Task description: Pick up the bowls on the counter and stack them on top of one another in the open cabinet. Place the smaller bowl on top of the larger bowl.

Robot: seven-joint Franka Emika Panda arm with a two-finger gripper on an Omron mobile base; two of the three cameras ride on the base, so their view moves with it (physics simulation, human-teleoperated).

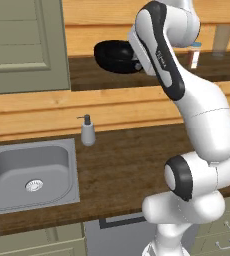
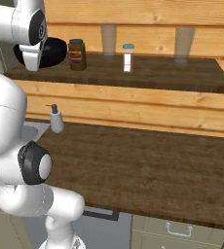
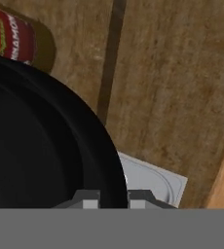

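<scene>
A wide glossy black bowl (image 1: 112, 55) sits at the left end of the open cabinet's dark shelf board (image 2: 172, 73), just left of the brown jar (image 2: 76, 54); it looks like the larger bowl (image 2: 53, 51). My gripper (image 3: 114, 198) is shut on its rim, which runs between the two fingertips (image 3: 90, 200) in the hand view, where the black bowl (image 3: 36, 146) covers the left half. I cannot tell whether it rests on the board or hangs just above it. The smaller bowl is hidden or cannot be told apart from the black mass. The counter (image 1: 127, 160) below carries no bowl.
On the shelf stand the jar (image 3: 11, 39), a white bottle with a blue cap (image 2: 128, 58) and two glasses (image 2: 184, 44). A soap dispenser (image 1: 88, 131) stands by the steel sink (image 1: 32, 175). A grey-green cabinet door (image 1: 22, 45) is left of the recess.
</scene>
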